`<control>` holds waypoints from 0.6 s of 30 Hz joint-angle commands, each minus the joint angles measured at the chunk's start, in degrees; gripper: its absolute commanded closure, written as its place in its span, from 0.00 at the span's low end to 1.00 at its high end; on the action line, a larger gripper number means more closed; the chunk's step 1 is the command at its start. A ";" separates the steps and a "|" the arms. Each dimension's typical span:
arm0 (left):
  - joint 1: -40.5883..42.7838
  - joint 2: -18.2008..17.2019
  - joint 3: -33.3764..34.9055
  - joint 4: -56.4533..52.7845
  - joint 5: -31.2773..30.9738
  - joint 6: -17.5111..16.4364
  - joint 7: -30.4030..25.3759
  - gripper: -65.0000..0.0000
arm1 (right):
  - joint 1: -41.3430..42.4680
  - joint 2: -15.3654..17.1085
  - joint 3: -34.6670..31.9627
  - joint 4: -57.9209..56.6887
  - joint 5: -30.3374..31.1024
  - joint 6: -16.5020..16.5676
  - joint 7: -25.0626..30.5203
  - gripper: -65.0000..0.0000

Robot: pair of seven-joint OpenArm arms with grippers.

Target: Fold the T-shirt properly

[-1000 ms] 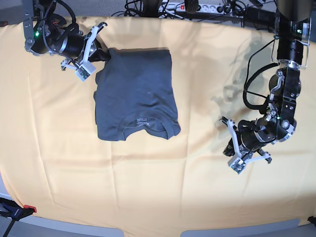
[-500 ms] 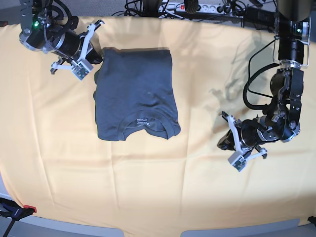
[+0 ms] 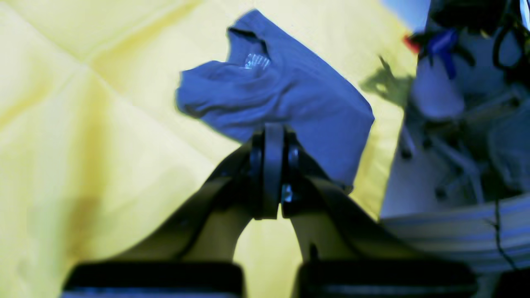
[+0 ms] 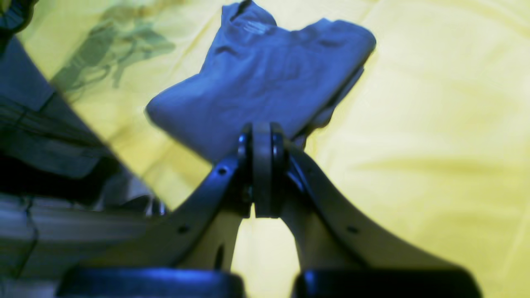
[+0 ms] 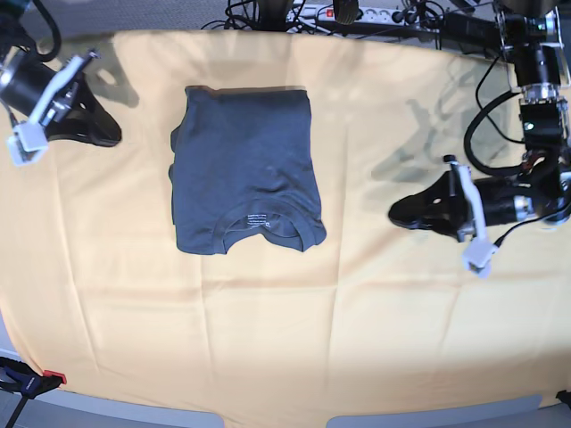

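The yellow-orange cloth (image 5: 357,321) covers the whole table, and we take the T-shirt (image 5: 245,169) as our landmark. It lies flat on the cloth as a compact dark rectangle, sleeves tucked in and out of sight. Its collar (image 5: 268,223) and white neck label (image 5: 257,218) sit at the edge nearest the camera in the base view, and its far edge is straight.

We read the folding itself as finished, or very nearly so. The step in hand looks like clearing away from the garment.

Our right gripper (image 5: 85,98) sits well apart from the T-shirt, off its far corner on the left of the base view. Its jaws are pressed together on nothing. Our left gripper (image 5: 406,209) sits well apart on the opposite side, level with the collar. Its jaws are likewise closed and empty, and both wrist views show them meeting with the T-shirt on the cloth beyond.

If anything remains, we judge it to be a last tidy. A small bulge of fabric (image 5: 178,143) shows on the edge nearer the right gripper, and smoothing it would call for a light press rather than a grasp. Otherwise we need only park both arms clear.
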 commanded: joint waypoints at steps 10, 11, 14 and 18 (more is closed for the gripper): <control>26.71 -8.79 -18.21 20.87 -1.50 0.39 -0.84 1.00 | -14.38 0.85 17.27 1.09 0.27 -0.01 -0.96 1.00; 30.75 -9.16 -19.89 23.47 -1.50 0.83 -0.84 1.00 | -16.44 0.83 18.27 1.09 0.27 -0.01 -1.25 1.00; 42.80 -9.25 -24.83 29.57 -1.50 1.11 -0.84 1.00 | -22.25 0.83 20.57 1.09 0.27 -0.57 -4.10 1.00; 58.64 -8.70 -30.34 33.22 -1.50 1.66 -0.84 1.00 | -29.35 0.61 21.46 1.09 0.27 -2.47 -4.10 1.00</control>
